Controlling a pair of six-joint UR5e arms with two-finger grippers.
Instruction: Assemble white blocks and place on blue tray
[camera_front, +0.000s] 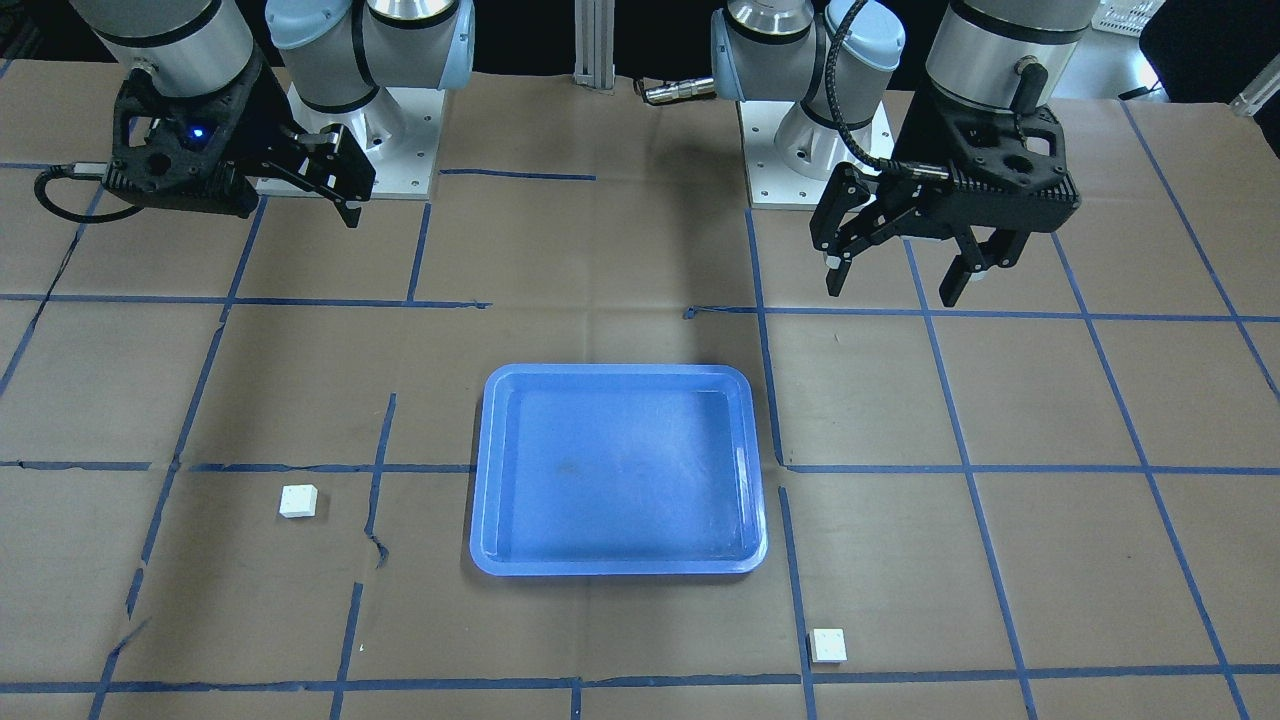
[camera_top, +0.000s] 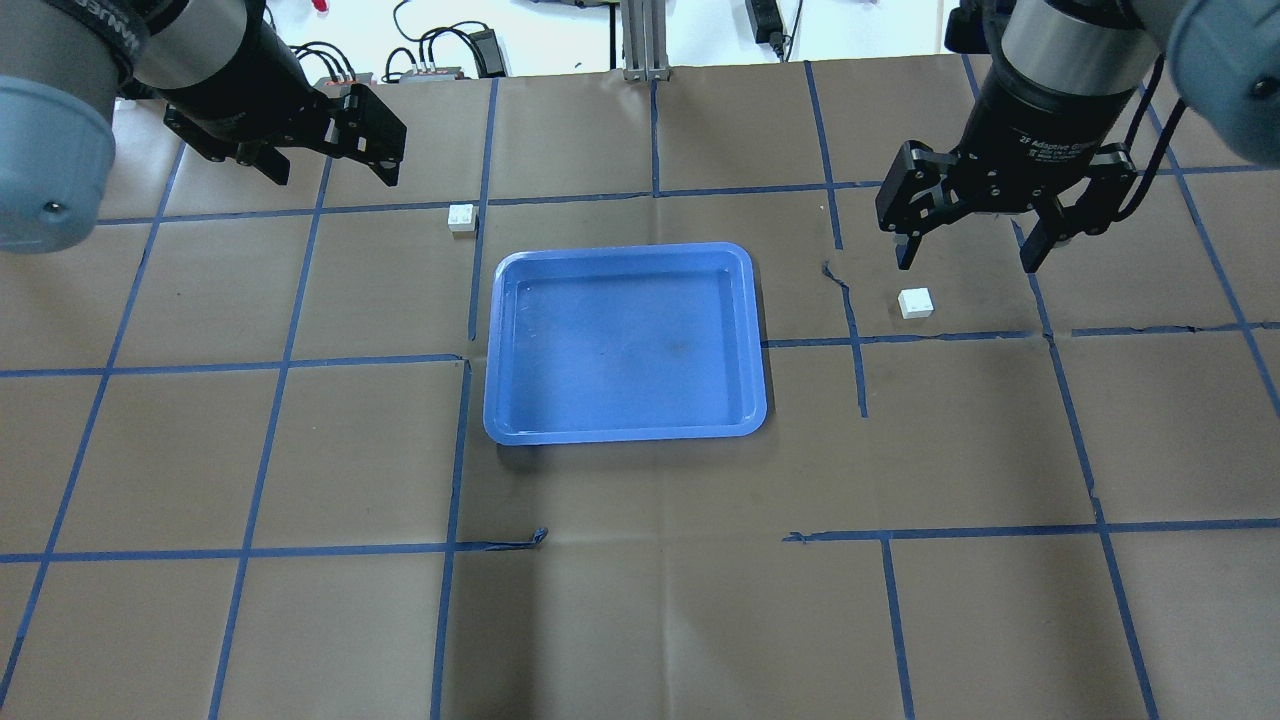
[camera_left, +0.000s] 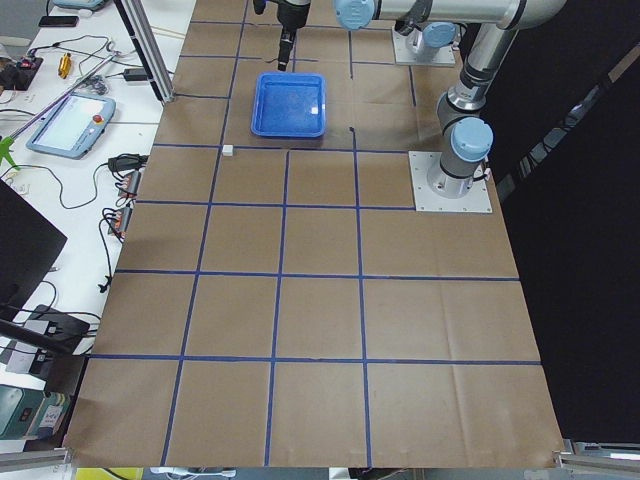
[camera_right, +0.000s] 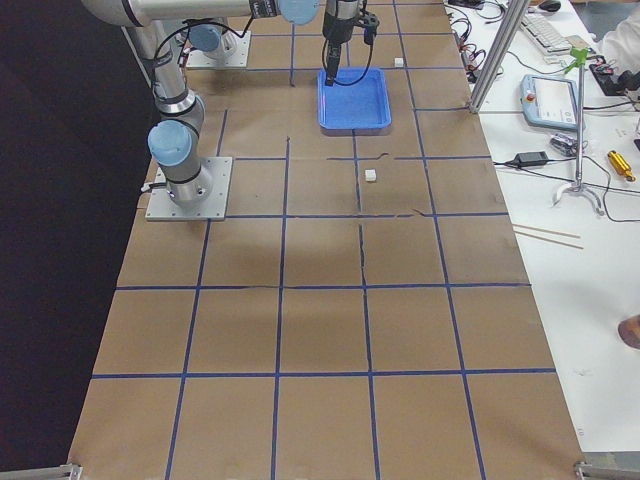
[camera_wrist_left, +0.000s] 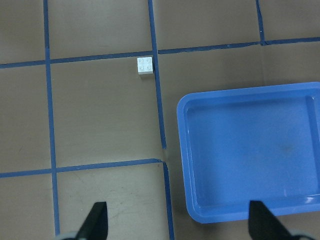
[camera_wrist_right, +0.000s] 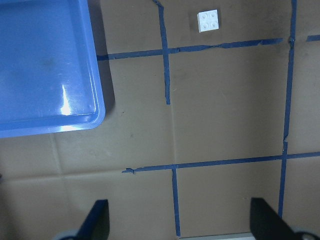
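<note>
The blue tray (camera_top: 625, 340) lies empty in the middle of the table. One white block (camera_top: 461, 217) sits studs up beyond the tray's far left corner; the left wrist view shows it (camera_wrist_left: 145, 65) left of the tray (camera_wrist_left: 250, 150). The other white block (camera_top: 916, 302) sits to the right of the tray; the right wrist view shows it (camera_wrist_right: 208, 21) right of the tray (camera_wrist_right: 45, 60). My left gripper (camera_top: 335, 165) is open and empty, raised left of its block. My right gripper (camera_top: 968, 250) is open and empty, raised well above its block.
Brown paper with a grid of blue tape lines (camera_top: 470, 300) covers the table. The arm base plates (camera_front: 350, 150) (camera_front: 815, 160) are bolted at the robot side. A metal post (camera_top: 640, 40) stands at the far edge. Cables and a pendant (camera_left: 70, 120) lie on the side bench.
</note>
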